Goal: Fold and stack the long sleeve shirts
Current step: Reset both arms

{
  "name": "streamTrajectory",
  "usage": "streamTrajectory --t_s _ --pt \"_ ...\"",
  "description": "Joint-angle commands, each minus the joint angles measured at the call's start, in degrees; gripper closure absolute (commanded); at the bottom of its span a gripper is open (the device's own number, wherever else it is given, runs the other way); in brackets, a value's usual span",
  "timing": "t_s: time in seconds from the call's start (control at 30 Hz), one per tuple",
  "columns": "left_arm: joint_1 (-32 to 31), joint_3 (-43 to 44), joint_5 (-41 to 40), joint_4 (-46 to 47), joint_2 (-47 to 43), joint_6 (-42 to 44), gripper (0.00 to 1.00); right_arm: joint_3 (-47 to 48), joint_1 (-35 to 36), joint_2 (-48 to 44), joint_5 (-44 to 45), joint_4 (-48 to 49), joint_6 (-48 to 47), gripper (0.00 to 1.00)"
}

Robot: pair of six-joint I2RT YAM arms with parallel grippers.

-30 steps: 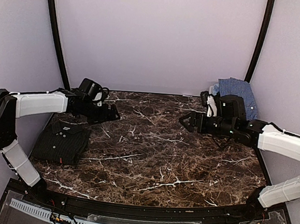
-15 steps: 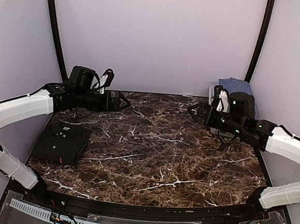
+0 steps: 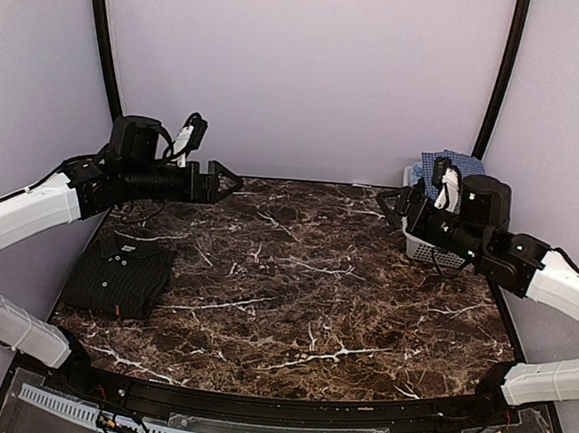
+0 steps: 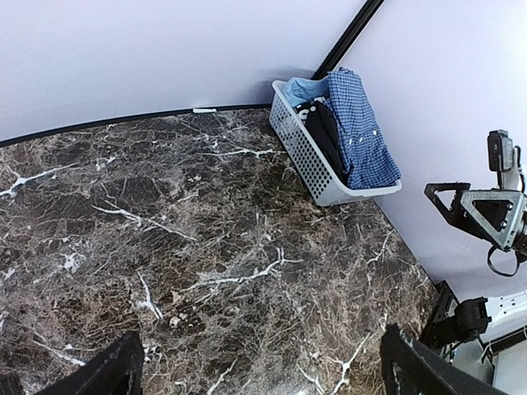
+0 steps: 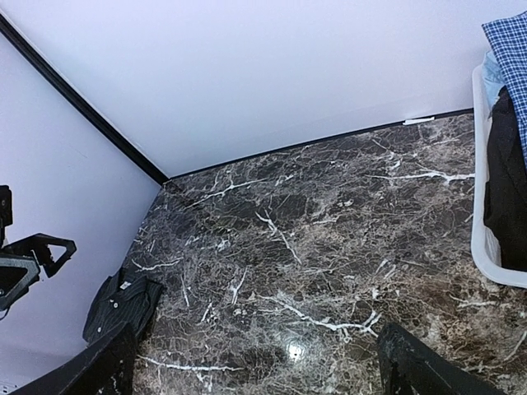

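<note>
The black pinstriped long sleeve shirt (image 3: pixel 119 275) lies folded flat at the table's left edge, also in the right wrist view (image 5: pixel 123 306). The blue-and-white checked shirt (image 3: pixel 456 167) hangs over the white basket (image 3: pixel 419 249) at the back right; the left wrist view shows this checked shirt (image 4: pixel 356 132) draped on the basket's far wall (image 4: pixel 306 155). My left gripper (image 3: pixel 224 181) hovers open and empty above the back left of the table, beyond the black shirt. Open and empty too, my right gripper (image 3: pixel 391 202) hangs beside the basket's left side.
The basket also holds a dark garment (image 4: pixel 325 136) and a light blue cloth (image 4: pixel 298 86). Dark marble tabletop (image 3: pixel 294 287) spreads between the arms. Purple walls with black corner posts (image 3: pixel 106 62) close in the back and sides.
Both arms have lifted and drawn back toward the rear wall. The left gripper rose away from the black shirt; the right one moved right toward the basket and opened a little wider.
</note>
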Motion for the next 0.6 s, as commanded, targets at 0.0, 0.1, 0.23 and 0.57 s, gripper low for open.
streamTrajectory --t_s 0.0,0.1,0.23,0.57 --pt "-0.2 1.6 -0.5 -1.1 -2.1 2.7 0.01 0.6 -0.1 -1.1 2.1 0.9 0.3 0.01" --pt "-0.2 1.3 -1.9 -0.8 -2.7 2.6 0.01 1.8 0.0 -0.6 3.4 0.6 -0.3 0.01" --pt "-0.2 0.3 -3.3 0.8 -3.4 1.7 0.01 3.6 0.0 1.0 4.1 -0.2 -1.1 0.01" --pt "-0.2 0.7 -5.0 1.2 -2.1 1.1 0.01 3.4 0.0 1.7 4.9 2.4 -3.3 0.01"
